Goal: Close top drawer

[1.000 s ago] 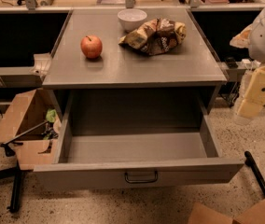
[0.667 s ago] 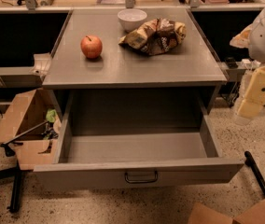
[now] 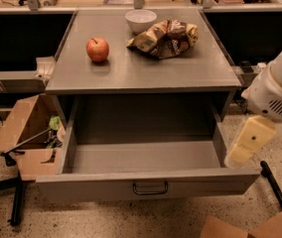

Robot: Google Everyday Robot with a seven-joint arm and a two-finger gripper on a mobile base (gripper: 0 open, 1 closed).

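The top drawer [image 3: 96, 186] of the gray metal cabinet is pulled far out toward me. Its inside is empty. A small dark wire handle [image 3: 150, 188] sits at the centre of its flat front. My arm comes in from the right. Its white housing [image 3: 272, 95] hangs beside the cabinet. The cream-coloured gripper [image 3: 241, 153] hangs low, just above the drawer's right front corner, close to its right side wall.
On the cabinet top [image 3: 146, 73] are a red apple [image 3: 97, 49], a white bowl [image 3: 141, 20] and a crumpled snack bag [image 3: 165, 37]. An open cardboard box [image 3: 24, 133] stands on the floor at left. More cardboard [image 3: 252, 227] lies at bottom right, with a black bar [image 3: 274, 182] on the floor nearby.
My arm has come down and to the left, from beside the cabinet top to the drawer's right front corner. The drawer is as far out as before.
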